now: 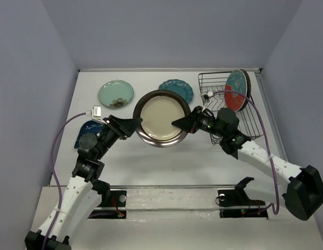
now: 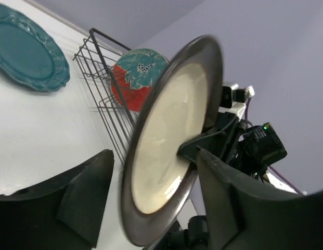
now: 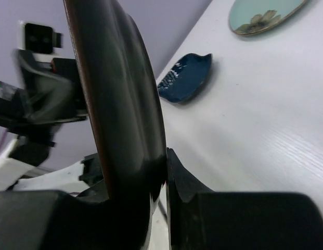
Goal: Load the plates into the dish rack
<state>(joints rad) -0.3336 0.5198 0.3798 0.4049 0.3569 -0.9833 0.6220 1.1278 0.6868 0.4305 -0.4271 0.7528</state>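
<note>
Left gripper [image 1: 134,125]: jaws wide apart, holding nothing. The left wrist view shows the cream plate's near rim passing between the two fingers, and neither appears to press on it.
Right gripper [image 1: 178,123]: closed on the cream plate's right rim, one finger across the face and one behind the dark underside.
Cream plate [image 1: 161,119]: off the table [image 1: 166,166], face up between the two arms and carried by the right gripper alone. It is left of the rack and not yet over it.
Blue plate [image 3: 184,78]: flat on the table by the left arm, partly hidden under it from above.
Mint plate [image 1: 115,94]: flat, further back on the left.
Teal plate [image 1: 177,87]: flat, just behind the cream plate.
Rack [image 1: 213,83]: back right, with a red-and-teal plate [image 1: 236,91] and a dark one behind it standing at its far right end. The tines to the left of them look free.
Step in hand: seemingly a handover, with the cream plate now in the right arm's keeping.
Next move calls for: the left gripper to draw back clear of the rim without knocking it. The right arm then swings the plate over the rack, tips it on edge, and lowers it between tines left of the standing plates.
Left to load: blue, mint and teal.
</note>
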